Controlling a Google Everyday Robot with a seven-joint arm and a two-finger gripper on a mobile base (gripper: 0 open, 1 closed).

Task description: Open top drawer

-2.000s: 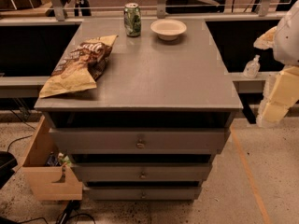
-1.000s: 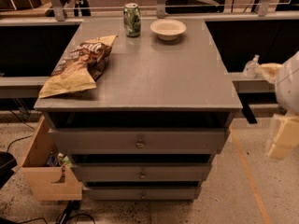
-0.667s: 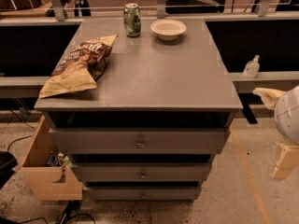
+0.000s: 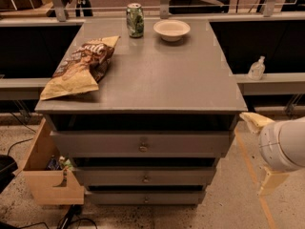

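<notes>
A grey wooden cabinet (image 4: pixel 157 80) stands in the middle of the room, seen from in front and above. On its flat top, a crumpled brown and tan snack bag (image 4: pixel 81 68) lies at the near left. At the far edge, a green drinks can (image 4: pixel 135 20) stands upright, and just to its right sits a small white bowl (image 4: pixel 171 30).

Below the top is a dark gap, and under that the top drawer (image 4: pixel 95 144), a wide grey front running almost the whole width of the cabinet. It sits pushed in, with a small round metal knob (image 4: pixel 143 148) at its centre. Two shorter grey drawer fronts (image 4: pixel 105 177) lie beneath it, each with its own small knob.

The gripper (image 4: pixel 279 147) is at the right edge of the scene, to the right of the cabinet and about level with the top drawer. It is apart from the cabinet and touches nothing. It is fully open.

A light wooden box (image 4: pixel 47 185) sits on the floor against the cabinet's left side. A small clear pump bottle (image 4: pixel 257 68) stands on a ledge to the right.
</notes>
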